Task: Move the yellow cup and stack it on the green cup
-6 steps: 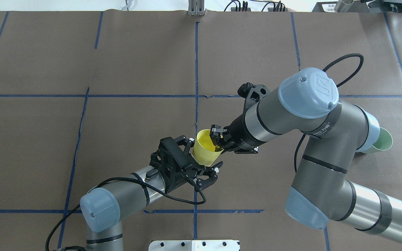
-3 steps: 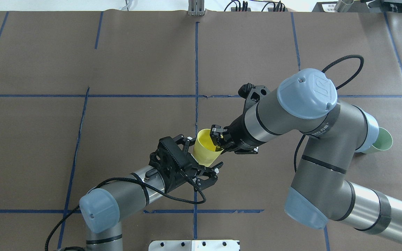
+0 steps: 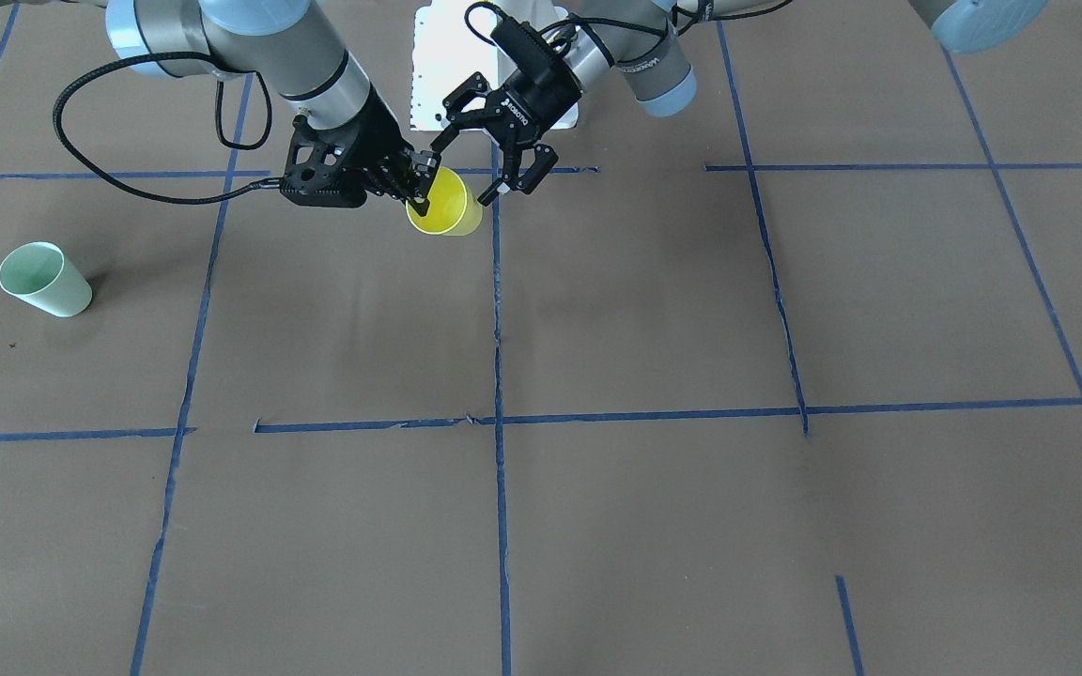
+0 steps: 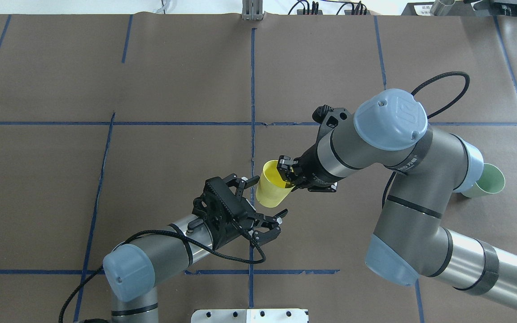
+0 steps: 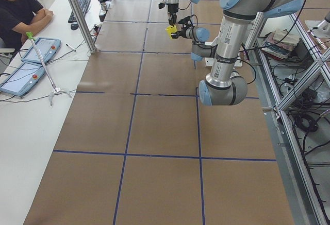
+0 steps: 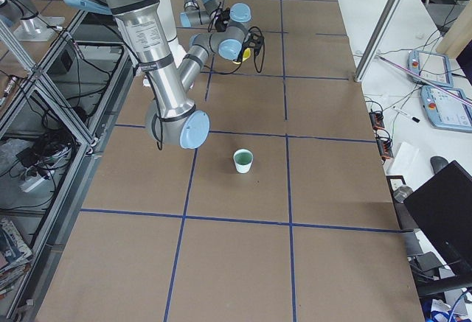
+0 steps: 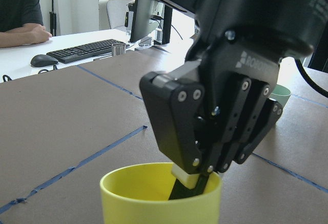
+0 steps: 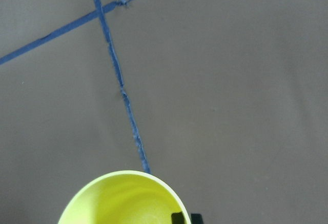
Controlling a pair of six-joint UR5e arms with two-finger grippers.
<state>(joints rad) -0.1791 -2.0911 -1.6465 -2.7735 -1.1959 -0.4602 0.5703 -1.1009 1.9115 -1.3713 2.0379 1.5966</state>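
Note:
The yellow cup [image 4: 271, 186] is tilted near the table's middle, its mouth facing away from the robot. My right gripper [image 4: 286, 173] is shut on the cup's rim, with one finger inside the cup. This shows close up in the left wrist view, where the cup [image 7: 154, 198] fills the bottom edge. My left gripper [image 4: 269, 196] is open, its fingers spread on either side of the cup's base without touching it. The green cup [image 4: 488, 181] stands upright far to the right, partly behind my right arm's elbow; it also shows in the front view [image 3: 39, 279].
A white base plate [image 4: 249, 315] sits at the near edge between the arms. Blue tape lines [image 4: 252, 89] grid the brown table cover. A metal post [image 4: 251, 10] stands at the far edge. An operator [image 5: 20, 9] sits at a side desk.
My right gripper has drawn the yellow cup slightly right and away from the left gripper. The left gripper stays open and has hardly moved.

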